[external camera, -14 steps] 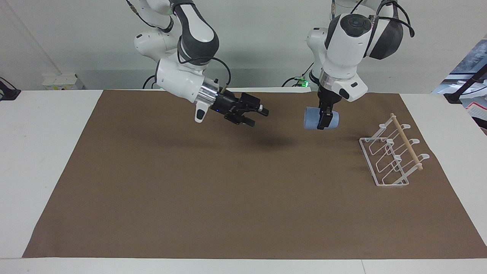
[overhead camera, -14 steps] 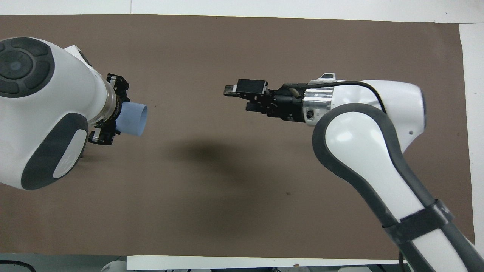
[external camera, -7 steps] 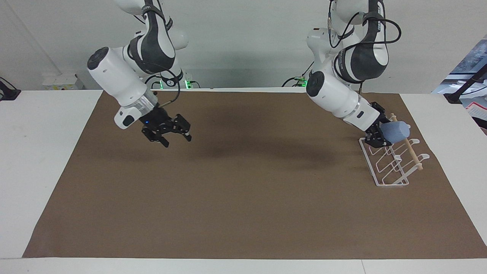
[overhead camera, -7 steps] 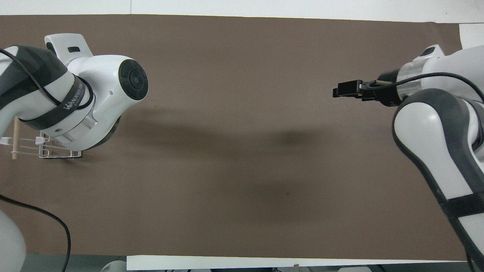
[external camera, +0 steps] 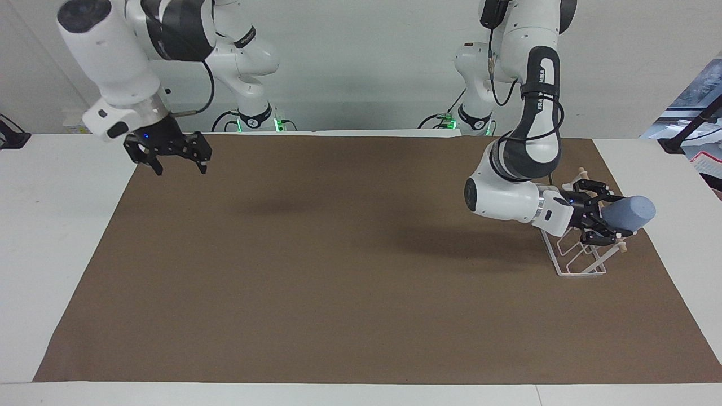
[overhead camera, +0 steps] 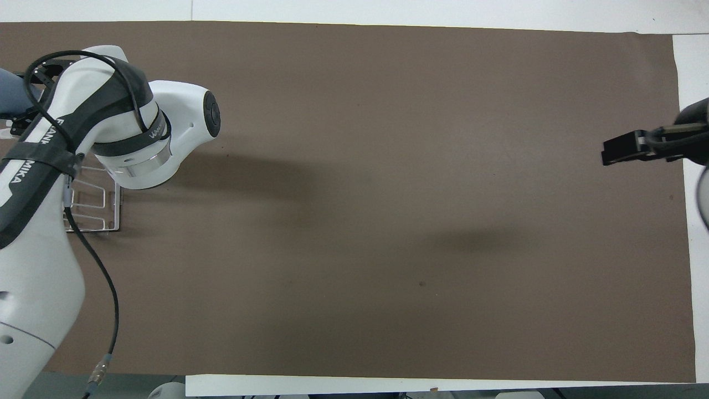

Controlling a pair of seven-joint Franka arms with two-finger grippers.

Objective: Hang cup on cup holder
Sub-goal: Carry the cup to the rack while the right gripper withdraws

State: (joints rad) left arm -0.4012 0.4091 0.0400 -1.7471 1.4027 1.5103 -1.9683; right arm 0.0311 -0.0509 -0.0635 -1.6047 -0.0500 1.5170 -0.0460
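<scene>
The light blue cup (external camera: 633, 211) lies on its side in my left gripper (external camera: 608, 219), which is shut on it. The gripper holds the cup just over the upper part of the white wire cup holder (external camera: 576, 263), by its wooden dowel, at the left arm's end of the table. Whether the cup touches a prong I cannot tell. In the overhead view only a part of the cup (overhead camera: 11, 95) and of the cup holder (overhead camera: 91, 209) show beside the arm. My right gripper (external camera: 176, 163) is open and empty, raised over the mat's corner at the right arm's end; it also shows in the overhead view (overhead camera: 616, 151).
A brown mat (external camera: 338, 270) covers most of the white table (external camera: 51, 237). The left arm's forearm and its cable (overhead camera: 105, 288) lie over the cup holder in the overhead view.
My left gripper has carried the cup from over the mat to the cup holder and lowered it by the dowel. My right gripper has drawn back and up toward its own end.
</scene>
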